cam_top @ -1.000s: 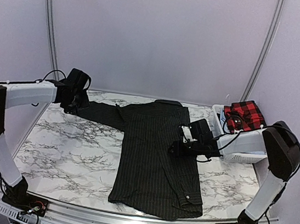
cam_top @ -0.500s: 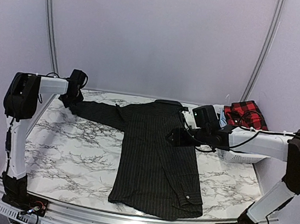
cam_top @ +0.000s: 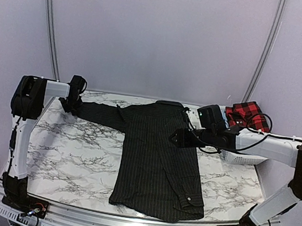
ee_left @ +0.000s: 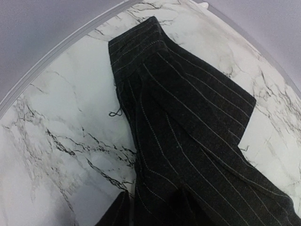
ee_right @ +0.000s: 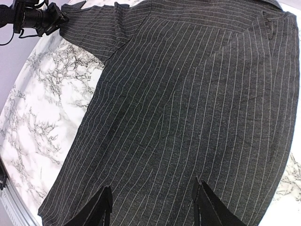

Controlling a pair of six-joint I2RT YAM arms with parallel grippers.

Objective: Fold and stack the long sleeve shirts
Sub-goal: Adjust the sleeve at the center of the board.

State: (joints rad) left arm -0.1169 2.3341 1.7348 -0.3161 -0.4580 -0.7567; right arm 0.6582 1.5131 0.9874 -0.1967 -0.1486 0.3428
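So the black pinstriped shirt (cam_top: 156, 158) is lying flat and face down in the middle of the marble counter (cam_top: 68, 152). One sleeve (cam_top: 100, 115) is pulled straight out to the left, and the left gripper (cam_top: 73, 101) sits right at its cuff (ee_left: 136, 42). The wrist view there is dark fingers on dark cloth, but those jaws are still closing and aren't pinching the cuff yet. The right gripper (cam_top: 176, 138) hovers over the shirt's right side with its jaws spread, fingers (ee_right: 99, 209) apart and nothing between them. I'd get a solid bite on the cuff and carry it low across the back, with the right side pinning the body so it doesn't drag. Compared to a second ago, the left arm's elbow has swung up and in, and the right gripper has lifted higher beside the white basket (cam_top: 243, 156) holding the red-and-black checked shirt (cam_top: 246, 115). The shirt itself hasn't budged.
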